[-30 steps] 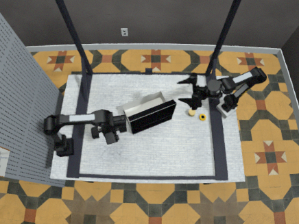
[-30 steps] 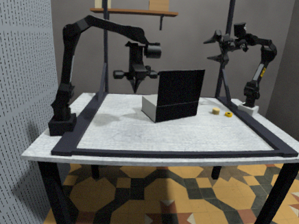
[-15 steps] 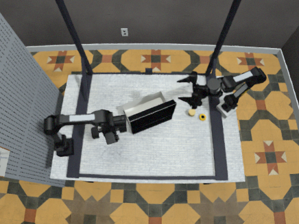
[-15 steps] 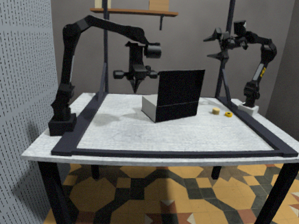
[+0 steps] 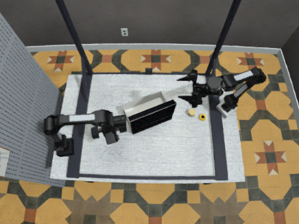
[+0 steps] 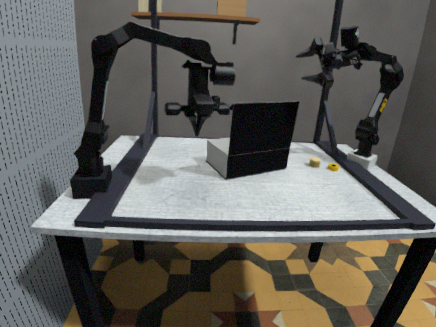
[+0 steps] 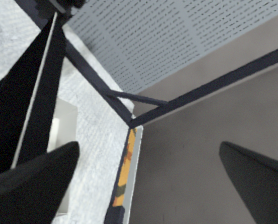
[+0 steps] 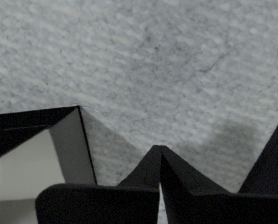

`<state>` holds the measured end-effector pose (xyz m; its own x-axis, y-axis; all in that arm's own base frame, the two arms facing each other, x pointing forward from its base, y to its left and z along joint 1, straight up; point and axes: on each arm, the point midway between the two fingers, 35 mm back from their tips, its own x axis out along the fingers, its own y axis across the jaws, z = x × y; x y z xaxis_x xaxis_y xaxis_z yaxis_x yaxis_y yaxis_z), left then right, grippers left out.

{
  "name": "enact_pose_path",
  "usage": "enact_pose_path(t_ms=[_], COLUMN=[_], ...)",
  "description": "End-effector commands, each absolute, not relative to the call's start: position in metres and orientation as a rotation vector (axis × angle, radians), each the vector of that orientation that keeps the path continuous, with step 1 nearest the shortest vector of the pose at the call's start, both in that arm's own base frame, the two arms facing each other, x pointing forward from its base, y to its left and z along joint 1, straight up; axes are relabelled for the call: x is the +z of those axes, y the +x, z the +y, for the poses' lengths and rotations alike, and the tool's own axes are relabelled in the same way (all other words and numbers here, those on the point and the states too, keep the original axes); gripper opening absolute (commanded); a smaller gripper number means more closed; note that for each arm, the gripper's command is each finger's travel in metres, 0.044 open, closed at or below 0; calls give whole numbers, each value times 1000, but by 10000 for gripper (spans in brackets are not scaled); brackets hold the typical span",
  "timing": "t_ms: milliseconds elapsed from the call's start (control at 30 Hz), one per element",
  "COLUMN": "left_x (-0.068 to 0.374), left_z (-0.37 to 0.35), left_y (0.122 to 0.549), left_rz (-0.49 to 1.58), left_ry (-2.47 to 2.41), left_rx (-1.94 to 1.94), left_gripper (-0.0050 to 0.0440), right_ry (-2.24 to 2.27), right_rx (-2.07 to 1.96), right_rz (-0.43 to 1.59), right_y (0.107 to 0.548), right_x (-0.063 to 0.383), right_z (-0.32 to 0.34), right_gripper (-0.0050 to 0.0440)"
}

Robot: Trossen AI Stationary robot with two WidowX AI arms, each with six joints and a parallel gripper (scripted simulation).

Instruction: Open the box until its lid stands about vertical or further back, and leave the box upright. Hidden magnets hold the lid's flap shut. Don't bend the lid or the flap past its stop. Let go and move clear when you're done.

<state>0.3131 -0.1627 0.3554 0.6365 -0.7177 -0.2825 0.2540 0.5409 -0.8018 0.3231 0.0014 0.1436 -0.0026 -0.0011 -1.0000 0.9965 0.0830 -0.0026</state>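
The white box (image 5: 144, 105) (image 6: 218, 157) (image 7: 65, 131) (image 8: 25, 170) sits upright on the table between the two sets of fingers, its black lid (image 5: 152, 118) (image 6: 262, 127) (image 7: 30, 85) (image 8: 30, 117) standing roughly vertical. Over by one end, the left gripper (image 5: 178, 88) (image 6: 300, 67) (image 7: 149, 147) has its fingers spread wide around nothing, while the right gripper (image 5: 109, 129) (image 6: 198, 129) (image 8: 158, 151) points down beyond the other, fingers pressed together and empty. Lower than the left fingers, a tan cylinder (image 5: 191, 112) (image 6: 314, 162) lies near a yellow ring (image 5: 200, 116) (image 6: 329, 167).

Box (image 5: 145, 106) (image 6: 217, 158) (image 7: 67, 125) (image 8: 70, 147) is sitting upright on the table (image 5: 147, 155) (image 6: 240, 202) (image 7: 92, 130) (image 8: 150, 60), pale inside, and its black lid (image 5: 152, 116) (image 6: 263, 127) (image 7: 46, 95) is wide open, standing pretty much vertical.
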Motion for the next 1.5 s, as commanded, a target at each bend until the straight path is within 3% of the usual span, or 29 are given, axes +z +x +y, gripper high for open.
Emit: enact_pose_path(t_ms=[0, 1467], left_x=[365, 373], left_z=[-164, -164], left_y=[313, 311], left_rz=[642, 638], left_ry=[-804, -801], left_rx=[-635, -637], left_gripper=[440, 440], right_ry=[1159, 1158], right_rx=[-1128, -1131], right_rz=[1227, 1227], right_y=[325, 325], right_x=[152, 152], right_z=[1, 1], right_gripper=[-50, -50])
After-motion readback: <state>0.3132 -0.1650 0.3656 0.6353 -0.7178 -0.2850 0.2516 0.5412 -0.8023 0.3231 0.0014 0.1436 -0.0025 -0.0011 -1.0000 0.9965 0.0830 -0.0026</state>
